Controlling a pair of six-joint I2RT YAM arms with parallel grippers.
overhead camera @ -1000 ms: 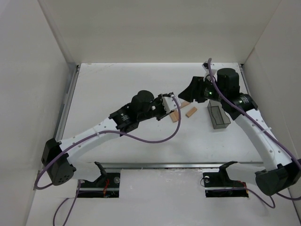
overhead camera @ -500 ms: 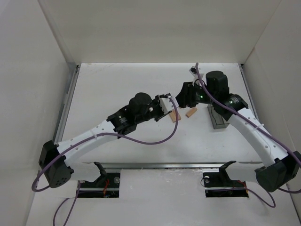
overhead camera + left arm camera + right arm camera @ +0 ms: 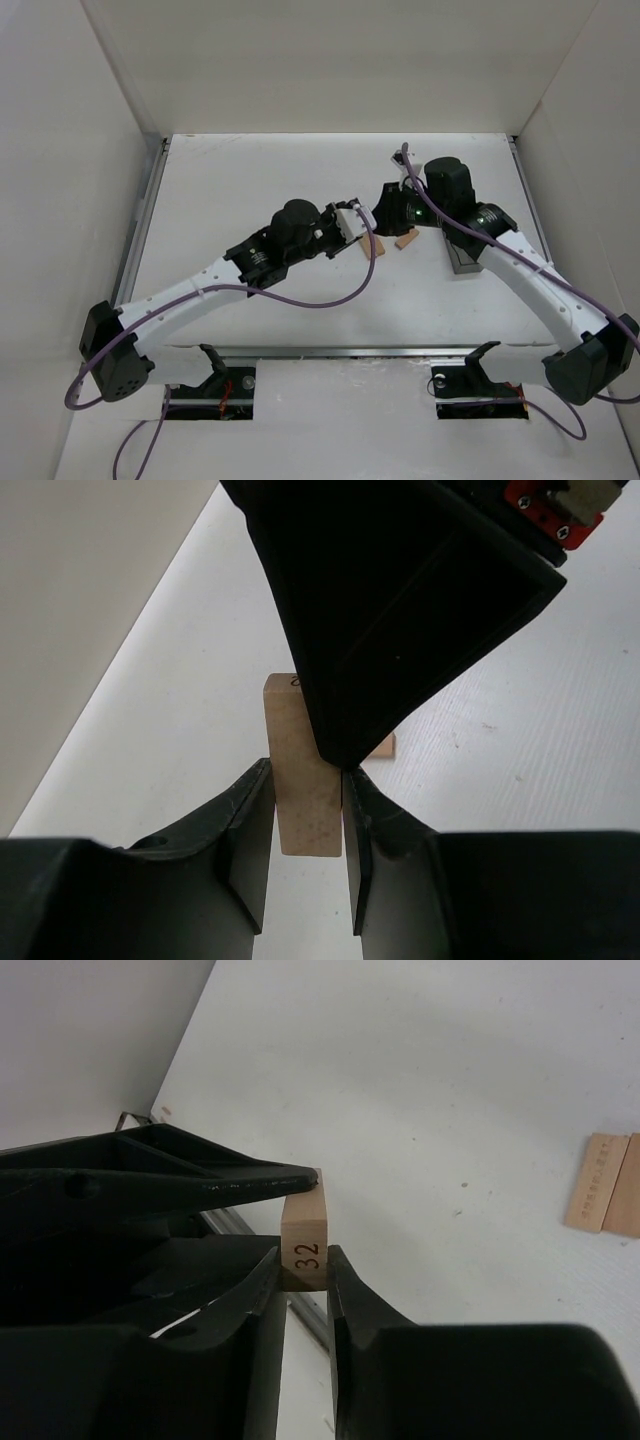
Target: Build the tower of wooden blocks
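Of the wood block tower I see only separate tan planks. One plank (image 3: 303,780), its end marked 32 (image 3: 304,1232), is held in the air from both sides. My left gripper (image 3: 305,770) is shut on its lower end, and my right gripper (image 3: 304,1255) is shut on its numbered end. The two grippers meet at mid-table, left (image 3: 358,226) and right (image 3: 385,213), and they hide most of that plank from above. Another plank (image 3: 405,240) lies flat just right of them. Two planks (image 3: 603,1198) lie side by side in the right wrist view.
A small grey translucent bin (image 3: 462,262) stands right of the planks, partly under my right arm. White walls close in the table on three sides. A metal rail (image 3: 140,225) runs along the left edge.
My right arm swung left to the left gripper, and its jaws closed on the plank's numbered end. The left gripper kept its grip and shifted only slightly.
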